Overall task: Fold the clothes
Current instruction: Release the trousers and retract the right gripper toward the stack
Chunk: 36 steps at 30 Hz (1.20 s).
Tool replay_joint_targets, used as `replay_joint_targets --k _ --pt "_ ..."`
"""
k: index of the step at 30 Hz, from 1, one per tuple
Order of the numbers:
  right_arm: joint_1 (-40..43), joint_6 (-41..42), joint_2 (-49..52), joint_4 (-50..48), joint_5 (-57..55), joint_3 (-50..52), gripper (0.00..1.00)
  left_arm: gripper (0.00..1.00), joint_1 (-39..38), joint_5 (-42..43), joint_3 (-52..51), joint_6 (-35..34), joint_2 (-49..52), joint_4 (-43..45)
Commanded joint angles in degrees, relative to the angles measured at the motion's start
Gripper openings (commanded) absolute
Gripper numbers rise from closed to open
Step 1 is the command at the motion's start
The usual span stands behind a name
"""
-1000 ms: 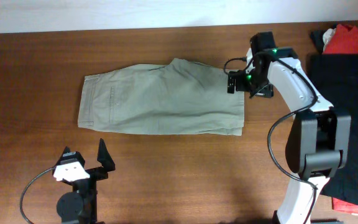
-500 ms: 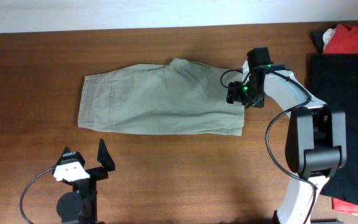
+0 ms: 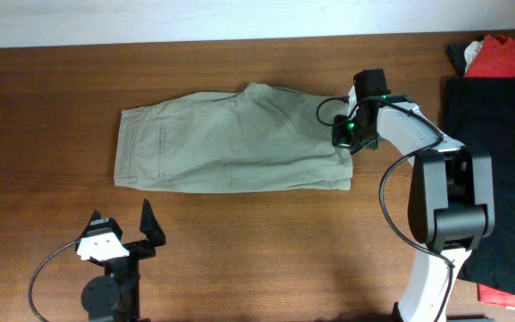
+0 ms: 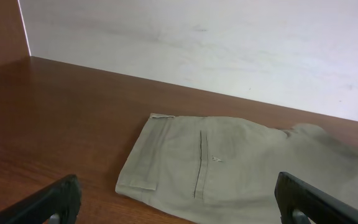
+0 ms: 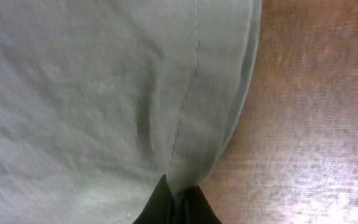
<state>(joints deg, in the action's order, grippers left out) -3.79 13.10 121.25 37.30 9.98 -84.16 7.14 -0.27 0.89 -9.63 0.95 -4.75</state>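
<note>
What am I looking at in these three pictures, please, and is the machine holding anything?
Two robot arms work at a wooden table. One picture looks down from above; the other two come from cameras on each wrist. Khaki shorts lie flat in the middle; a black garment and a red cloth sit at the right edge. The right pincer is shut, pinching the shorts' right edge. The left pincer stands open near the front, holding nothing.
</note>
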Motion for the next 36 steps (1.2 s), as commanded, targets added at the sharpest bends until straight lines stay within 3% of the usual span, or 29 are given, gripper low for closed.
replay_joint_targets --k 1,4,5,6,7,8,9,13,16,30,33,36 --pt "1.97 -0.13 1.27 0.20 -2.95 -3.43 0.04 0.99 -0.28 0.02 -0.39 0.31 -0.33 -0.02" --pt "1.90 -0.13 1.27 1.73 -3.28 -3.45 0.10 0.99 -0.28 0.02 -0.39 0.33 -0.33 -0.02" --pt "1.95 -0.13 1.27 1.92 -3.37 -3.45 0.23 0.99 -0.28 0.02 -0.39 0.33 -0.33 -0.02" --pt "1.99 -0.15 1.27 2.14 -3.41 -3.45 0.48 0.99 -0.28 0.02 -0.39 0.33 -0.33 -0.02" --pt "1.99 -0.13 1.27 2.60 -4.76 -3.45 0.56 0.99 -0.28 0.02 -0.39 0.31 -0.33 -0.02" --pt "1.99 -0.11 1.27 2.82 -5.75 -3.45 0.84 0.99 -0.28 0.02 -0.39 0.33 -0.33 -0.02" --pt "1.99 -0.09 1.27 2.93 -5.97 -3.45 0.99 0.99 -0.28 0.02 -0.39 0.33 -0.33 -0.02" --pt "2.03 3.15 1.27 2.73 -10.67 -3.45 0.99 0.99 -0.28 0.02 -0.39 0.31 -0.33 -0.02" --pt "2.93 11.56 1.27 2.99 -17.31 -3.45 0.99 0.99 -0.28 0.02 -0.39 0.33 -0.33 -0.02" --pt "17.66 12.92 1.27 -6.27 -17.75 -3.45 0.99 0.99 -0.22 -1.05 -0.37 0.28 -0.33 0.90" --pt "17.68 12.92 1.27 -6.27 -17.75 -3.45 0.99 0.99 -0.22 4.63 -0.35 0.11 -0.33 3.06" --pt "17.70 12.92 1.27 -6.27 -17.77 -3.45 0.99 0.99 -0.22 10.14 0.28 0.13 -0.22 10.80"
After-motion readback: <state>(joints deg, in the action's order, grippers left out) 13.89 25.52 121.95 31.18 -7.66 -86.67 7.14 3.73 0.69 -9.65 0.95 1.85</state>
